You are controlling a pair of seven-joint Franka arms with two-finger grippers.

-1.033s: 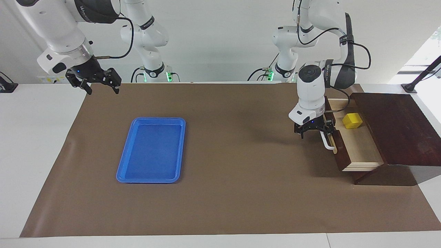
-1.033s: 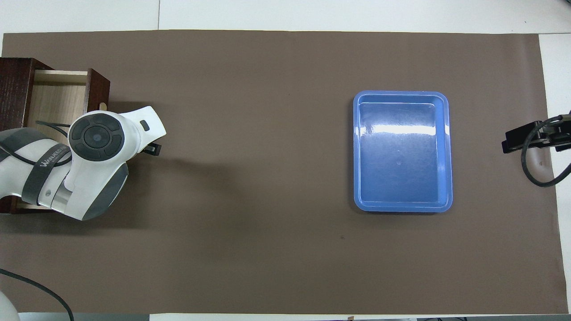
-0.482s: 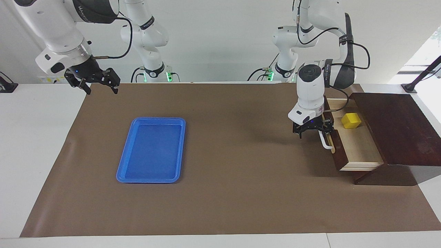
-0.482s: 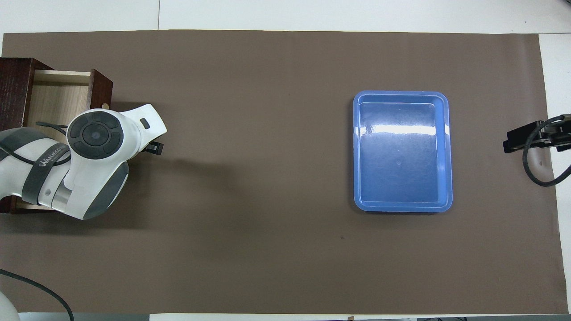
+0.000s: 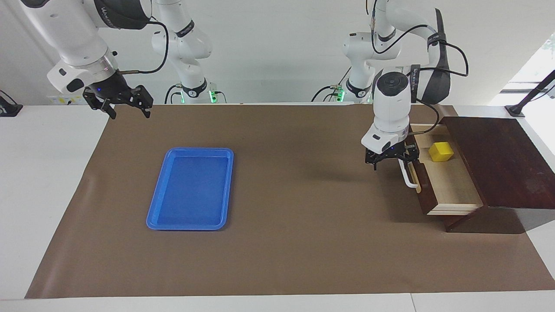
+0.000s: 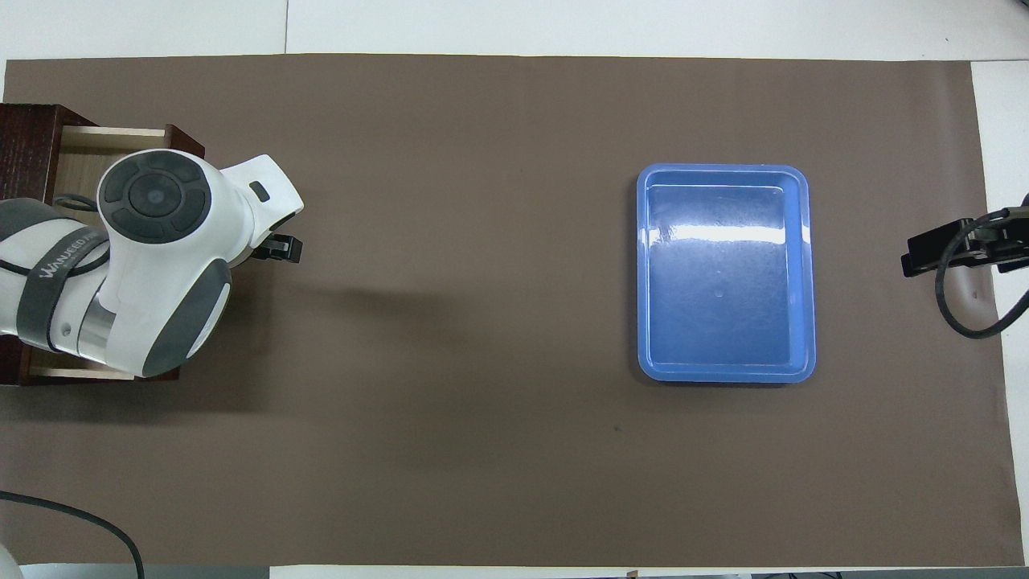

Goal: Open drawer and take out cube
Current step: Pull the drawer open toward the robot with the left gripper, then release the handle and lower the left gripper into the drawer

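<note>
I see the cube [image 5: 441, 151] lying in the pulled-out drawer [image 5: 451, 184], just beside my left gripper [image 5: 391, 157], which hangs spread and empty by the handle [image 5: 407, 175].

Robotics lab, staged test bench. Two white jointed robot arms [image 5: 390, 99] on bases with green indicator lights stand at the edge of a white table [image 5: 47, 182], black cables looped along them, plain white wall as backdrop. A flat brown paper mat [image 5: 282, 242] covers the tabletop; only props on it: a flat blue plastic tray [image 5: 191, 187] and a dark wooden drawer box [image 5: 498, 160].
</note>
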